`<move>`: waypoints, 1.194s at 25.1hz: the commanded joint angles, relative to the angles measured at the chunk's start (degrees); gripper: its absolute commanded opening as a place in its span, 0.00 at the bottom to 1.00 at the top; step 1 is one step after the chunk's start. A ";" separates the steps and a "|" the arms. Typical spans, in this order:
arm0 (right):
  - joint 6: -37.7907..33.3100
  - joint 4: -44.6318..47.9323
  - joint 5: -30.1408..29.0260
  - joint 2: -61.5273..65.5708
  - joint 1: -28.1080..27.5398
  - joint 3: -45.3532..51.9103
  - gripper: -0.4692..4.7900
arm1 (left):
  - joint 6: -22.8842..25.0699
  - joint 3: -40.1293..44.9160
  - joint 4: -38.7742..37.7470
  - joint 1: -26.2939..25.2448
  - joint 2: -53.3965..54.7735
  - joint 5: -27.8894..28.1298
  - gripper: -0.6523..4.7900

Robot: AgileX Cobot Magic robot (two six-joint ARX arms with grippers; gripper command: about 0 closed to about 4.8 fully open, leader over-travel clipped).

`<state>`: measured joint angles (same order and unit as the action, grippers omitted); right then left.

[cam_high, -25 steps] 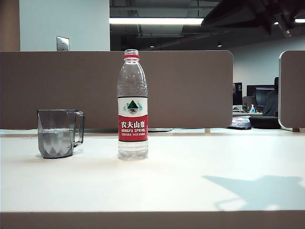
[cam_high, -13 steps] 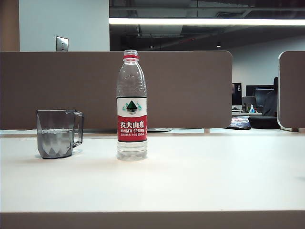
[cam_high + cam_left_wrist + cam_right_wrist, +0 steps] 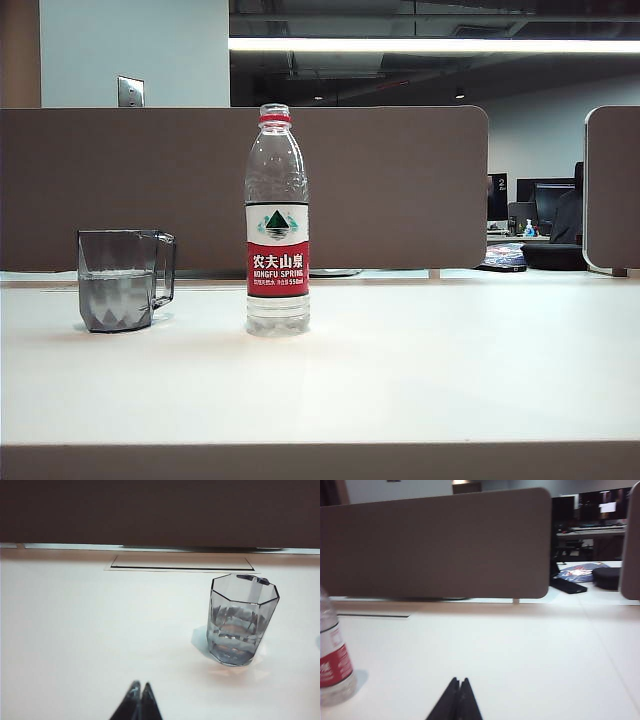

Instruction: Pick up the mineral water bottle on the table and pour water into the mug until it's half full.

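My right gripper (image 3: 459, 681) and left gripper (image 3: 140, 685) sit pinched together, empty, low over the table (image 3: 420, 370). The mineral water bottle (image 3: 277, 222) stands upright beside the mug (image 3: 120, 280), already about half full; my right is nearer the bottle

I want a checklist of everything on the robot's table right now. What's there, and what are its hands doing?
Surface: white table, bare in front.
Job's things: mineral water bottle upright, uncapped, little water left; mug left of it, apart, roughly half full of water.
Clutter: nothing seen.
Grippers: left gripper shut, empty, short of the mug; right gripper shut, empty, beside the bottle.
Cables: nothing seen.
Surroundings: brown divider panel, office desks behind.
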<state>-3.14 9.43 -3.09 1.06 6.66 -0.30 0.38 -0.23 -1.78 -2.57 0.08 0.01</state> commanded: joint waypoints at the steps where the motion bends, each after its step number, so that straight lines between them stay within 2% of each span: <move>1: -0.31 -0.72 -0.90 -1.07 -0.90 0.24 0.08 | 0.02 -0.20 0.57 0.00 0.00 -0.22 0.11; 7: -0.22 -2.69 -0.90 -1.09 -3.91 0.24 0.08 | 0.02 -0.20 0.57 0.00 0.00 -0.24 0.11; 12: -0.04 -5.62 -0.66 -1.09 -8.66 0.24 0.08 | 0.02 -0.20 0.55 0.00 0.00 -0.24 0.11; 30: 0.55 -6.62 0.57 -1.09 -9.94 0.24 0.08 | 0.02 -0.20 0.55 0.00 0.00 -0.22 0.11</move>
<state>-2.59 1.61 -2.63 0.05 -3.36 -0.32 0.38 -0.23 -1.76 -2.57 0.08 0.01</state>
